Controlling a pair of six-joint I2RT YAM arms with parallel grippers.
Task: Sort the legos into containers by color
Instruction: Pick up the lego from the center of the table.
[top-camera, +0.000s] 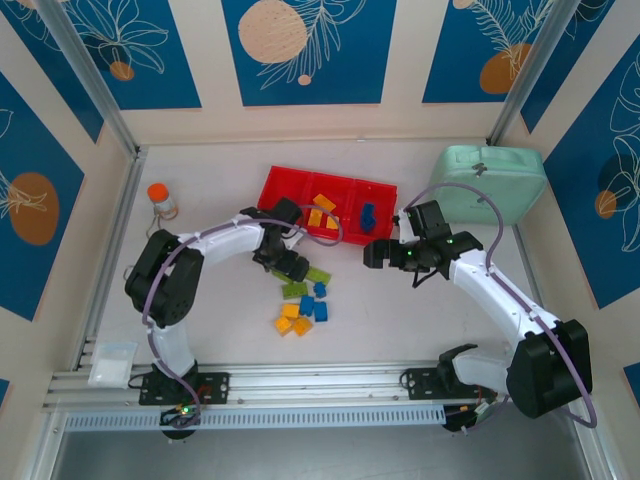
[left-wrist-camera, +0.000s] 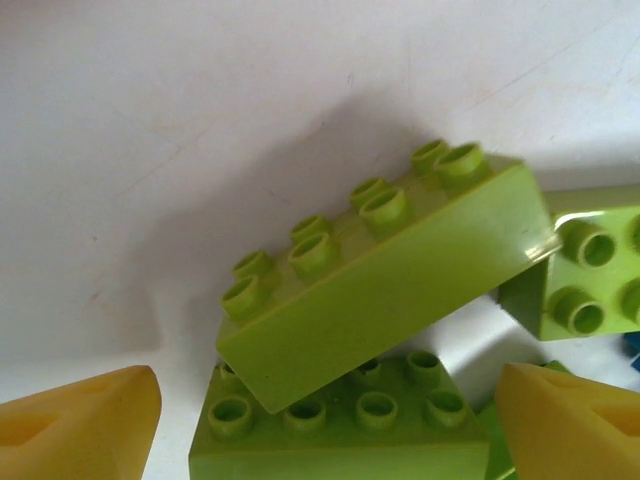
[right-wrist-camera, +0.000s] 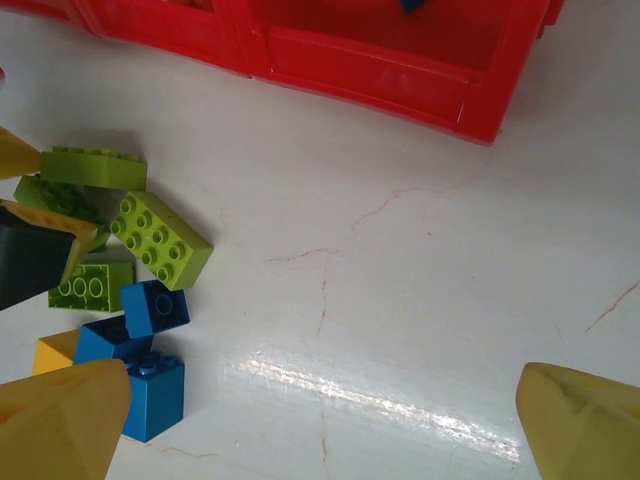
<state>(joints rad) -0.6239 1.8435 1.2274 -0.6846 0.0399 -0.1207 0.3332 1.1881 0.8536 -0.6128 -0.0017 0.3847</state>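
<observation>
Legos (top-camera: 303, 300): loose pile on the white table (top-camera: 420, 330), just near of the red tray (top-camera: 283, 188), between the two arms. The pile has green bricks on the far side, with blue and orange-yellow ones nearer. Orange bricks (top-camera: 322, 210) lie in the tray's middle compartment and a blue brick (top-camera: 368, 213) in its right one.

The left gripper (top-camera: 290, 265) hangs low over the far-left edge of the pile, jaws wide. In the left wrist view its yellow fingertips (left-wrist-camera: 85, 425) stand either side of a long green brick (left-wrist-camera: 390, 270), which lies tilted on top of another green brick (left-wrist-camera: 340, 435); no contact seen.

The right gripper (top-camera: 370, 254) is to the right of the pile, near the tray's right end. Its jaws are spread wide, fingertips (right-wrist-camera: 585, 425) over bare table, holding nothing.

A mint-green case (top-camera: 490, 185) sits far right, and an orange-capped bottle (top-camera: 160, 198) far left.
</observation>
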